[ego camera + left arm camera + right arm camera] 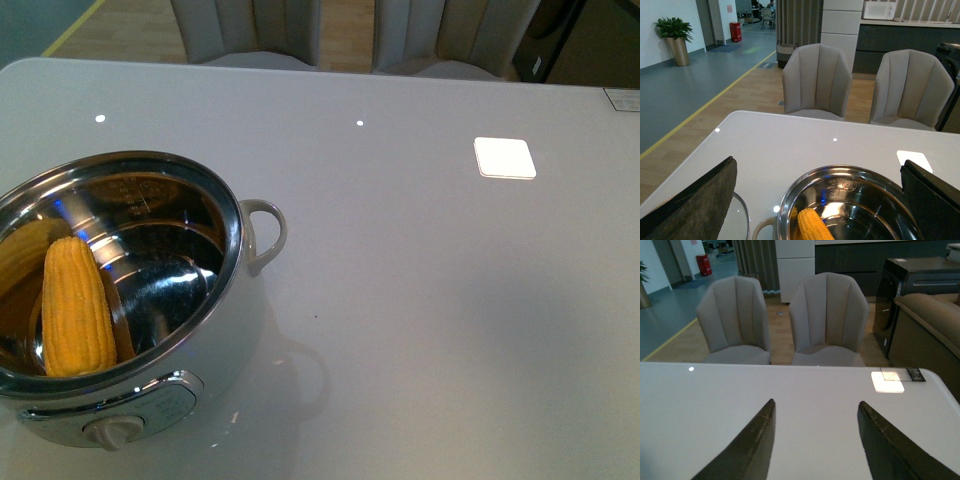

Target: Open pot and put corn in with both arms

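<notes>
Lidless pot with the corn lying inside, both grippers empty with jaws apart.

Front view: the large round white electric pot with a shiny steel interior [215, 330] stands at the near left of the pale grey table [430, 300], uncovered, and the yellow-orange husked ear of corn [75, 308] leans against its inner left wall; neither arm shows. Left wrist view: the left gripper [820, 200] hangs above the pot [840, 172], fingers wide apart, holding nothing; a glass lid's edge [742, 212] lies on the table just beside the pot. Right wrist view: the right gripper [815, 445] sits over bare table, fingers spread, empty, facing two grey upholstered chairs [827, 320].
</notes>
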You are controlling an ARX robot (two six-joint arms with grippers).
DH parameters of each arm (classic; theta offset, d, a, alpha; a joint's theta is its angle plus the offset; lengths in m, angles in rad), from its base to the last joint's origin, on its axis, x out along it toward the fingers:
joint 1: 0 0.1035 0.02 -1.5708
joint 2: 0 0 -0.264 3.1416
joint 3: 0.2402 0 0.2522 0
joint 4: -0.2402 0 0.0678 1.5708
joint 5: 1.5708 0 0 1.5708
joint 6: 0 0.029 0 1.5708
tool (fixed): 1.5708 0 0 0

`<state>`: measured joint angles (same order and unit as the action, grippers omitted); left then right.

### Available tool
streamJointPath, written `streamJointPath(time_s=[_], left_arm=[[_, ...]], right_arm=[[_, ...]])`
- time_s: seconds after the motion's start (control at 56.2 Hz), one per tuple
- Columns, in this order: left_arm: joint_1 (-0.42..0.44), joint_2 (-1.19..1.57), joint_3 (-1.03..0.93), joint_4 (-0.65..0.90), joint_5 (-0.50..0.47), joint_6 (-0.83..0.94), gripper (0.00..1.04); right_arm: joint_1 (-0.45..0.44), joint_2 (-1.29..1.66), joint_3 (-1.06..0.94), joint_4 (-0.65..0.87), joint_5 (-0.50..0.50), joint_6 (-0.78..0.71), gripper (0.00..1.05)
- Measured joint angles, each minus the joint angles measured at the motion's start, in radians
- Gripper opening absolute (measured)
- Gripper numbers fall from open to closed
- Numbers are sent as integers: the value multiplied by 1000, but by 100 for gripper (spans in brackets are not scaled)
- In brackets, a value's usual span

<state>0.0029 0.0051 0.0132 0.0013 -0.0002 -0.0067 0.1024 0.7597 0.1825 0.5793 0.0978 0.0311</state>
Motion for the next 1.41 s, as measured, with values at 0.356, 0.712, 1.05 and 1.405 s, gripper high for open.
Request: streamJointPath(time_s=[0.356,0.712,1.05,1.405], left_arm=[[0,0,0,0,0,0,98],[0,0,0,0,0,0,98],[0,0,0,0,0,0,98],[0,0,0,0,0,0,98]], right_arm=[[-98,-168,-102,-77,-98,-26,2],[-99,-325,-163,-160,-97,-26,2],[-99,-462,-165,-281,-98,-26,2],[-99,-583,-165,-402,-97,-26,2]])
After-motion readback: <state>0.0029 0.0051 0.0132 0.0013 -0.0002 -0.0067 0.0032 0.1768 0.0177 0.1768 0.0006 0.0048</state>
